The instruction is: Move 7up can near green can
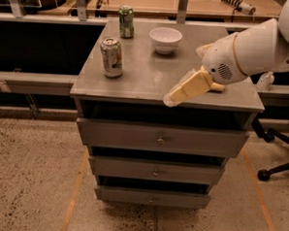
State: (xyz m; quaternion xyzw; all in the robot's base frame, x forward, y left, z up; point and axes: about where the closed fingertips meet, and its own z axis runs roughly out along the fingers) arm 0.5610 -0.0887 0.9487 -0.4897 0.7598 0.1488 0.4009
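Camera view — pincer (174, 95) over cabinet (142, 73)

Bare cabinet top (146, 76) lies between the gripper (182, 90) at centre-right and the 7up can (111, 57) at left, while the white bowl (165, 40) stands right of the green can (125, 21).

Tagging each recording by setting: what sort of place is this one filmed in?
Probably a robotics lab or workshop: a grey metal drawer cabinet stands on a speckled floor, a wooden workbench runs behind, and the robot's pale yellow tool hovers over the cabinet's front edge.
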